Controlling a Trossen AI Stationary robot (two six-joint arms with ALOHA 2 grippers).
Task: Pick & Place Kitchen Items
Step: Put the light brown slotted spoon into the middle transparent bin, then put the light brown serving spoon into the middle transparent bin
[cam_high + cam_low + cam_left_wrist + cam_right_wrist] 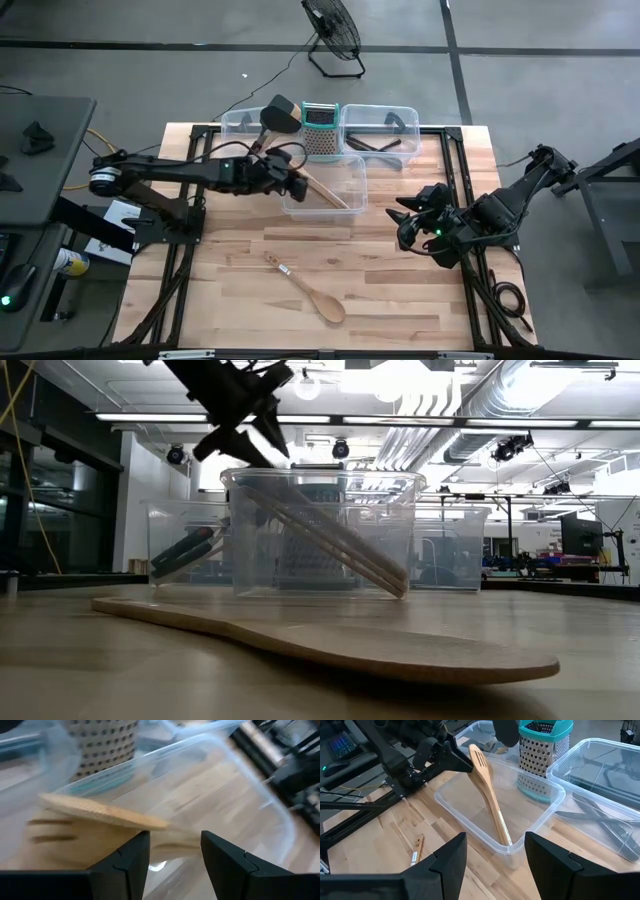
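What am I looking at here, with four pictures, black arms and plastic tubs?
Two robot arms work at a wooden table. One picture looks down from above, one sits at table level, and two ride on the wrists. The left gripper hangs over the front clear bin, where a slotted wooden spatula leans; its fingers look apart, so it seems released. The right gripper waits open over bare table. A wooden spoon lies on the boards. A grater stands between the tubs.

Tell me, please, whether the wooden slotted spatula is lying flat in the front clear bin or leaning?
Leaning. The wooden slotted spatula slants inside the front clear bin, handle end low at the rim corner, slotted head raised beside the left claw.
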